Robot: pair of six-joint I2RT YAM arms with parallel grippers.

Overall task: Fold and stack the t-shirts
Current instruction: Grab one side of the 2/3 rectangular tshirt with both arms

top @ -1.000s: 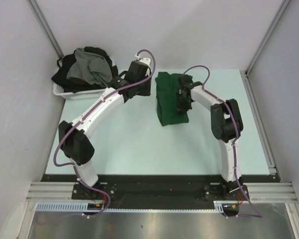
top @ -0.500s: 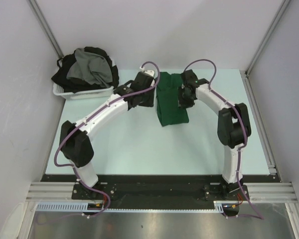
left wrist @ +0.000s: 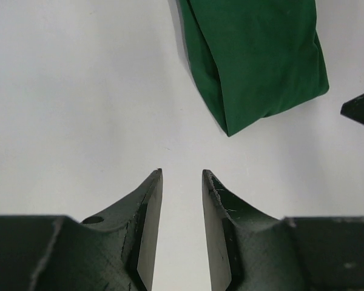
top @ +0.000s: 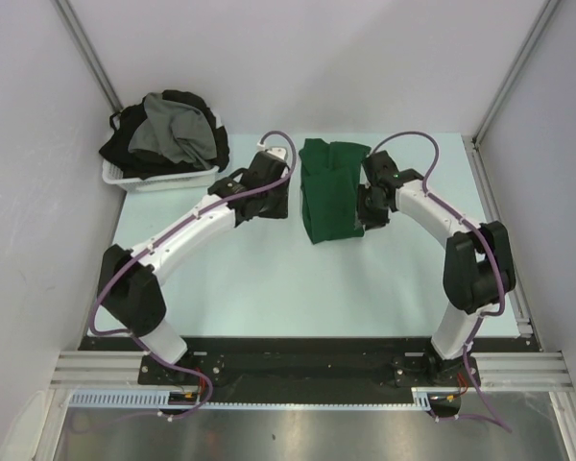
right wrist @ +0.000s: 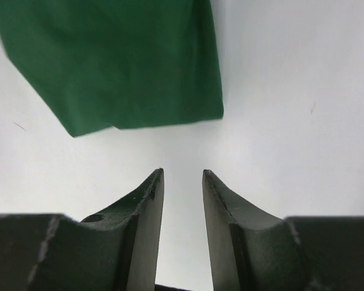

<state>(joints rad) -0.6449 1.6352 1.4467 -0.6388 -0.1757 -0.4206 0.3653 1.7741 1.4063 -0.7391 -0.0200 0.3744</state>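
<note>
One shirt folded: the dark green t-shirt (top: 329, 192) lies as a narrow folded rectangle on the pale counter (top: 269, 279), far middle, right between the two arms. Looks like the spot for the stack, since both arms can reach it.
Left gripper: the left gripper (top: 276, 202) is raised just beside the shirt's left edge. Its jaws are partway apart with only bare counter between them, so it's holding nothing.
Right gripper: same deal for the right gripper (top: 370, 216) on the shirt's right edge, by the near corner. Jaws partway apart, empty, and clear of the cloth going by its wrist view.
Why they flank it: my guess is this fold is done and both are off the fabric so nothing tugs it open.
Rest of the shirts: a grey t-shirt (top: 173, 134) sits on top of the black t-shirts (top: 125, 149), heaped unfolded in the white basket (top: 158, 180) at the far left corner and spilling over the rim.
Progress: early I'd say, one down and a whole heap to go.
Next move: probably the left arm heads for the basket since it's closer, and the grey one on top is the easy grab.
Risk: a black shirt could come up tangled with it.
</note>
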